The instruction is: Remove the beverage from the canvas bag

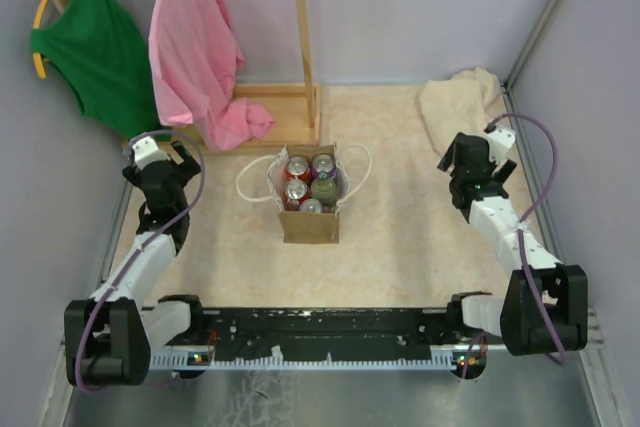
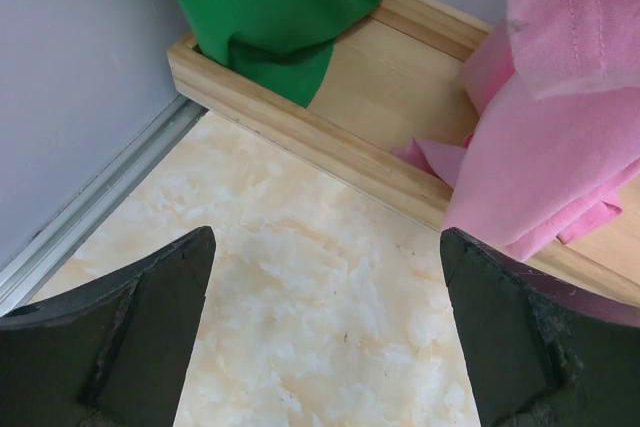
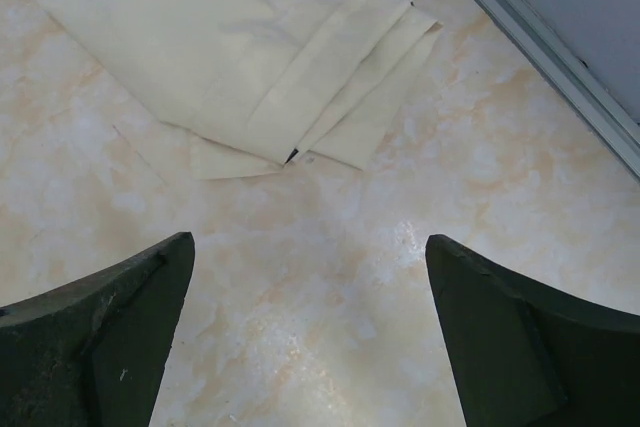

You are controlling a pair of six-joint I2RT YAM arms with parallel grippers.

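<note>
The small tan canvas bag (image 1: pixel 308 224) with two white loop handles stands upright at the table's middle. Several drink cans (image 1: pixel 298 168) fill it, their tops showing: red ones at the left, darker ones at the right. My left gripper (image 1: pixel 172 159) is open and empty at the far left, well apart from the bag; in its wrist view (image 2: pixel 325 322) only bare tabletop lies between the fingers. My right gripper (image 1: pixel 470 162) is open and empty at the far right, also apart from the bag, above bare tabletop in its wrist view (image 3: pixel 310 327).
A wooden rack base (image 2: pixel 330 142) runs along the back left, with a green garment (image 1: pixel 95 42) and a pink garment (image 1: pixel 200 57) hanging over it. A beige cloth (image 1: pixel 455 102) lies at the back right, just ahead of my right gripper (image 3: pixel 230 47). Grey walls enclose the table.
</note>
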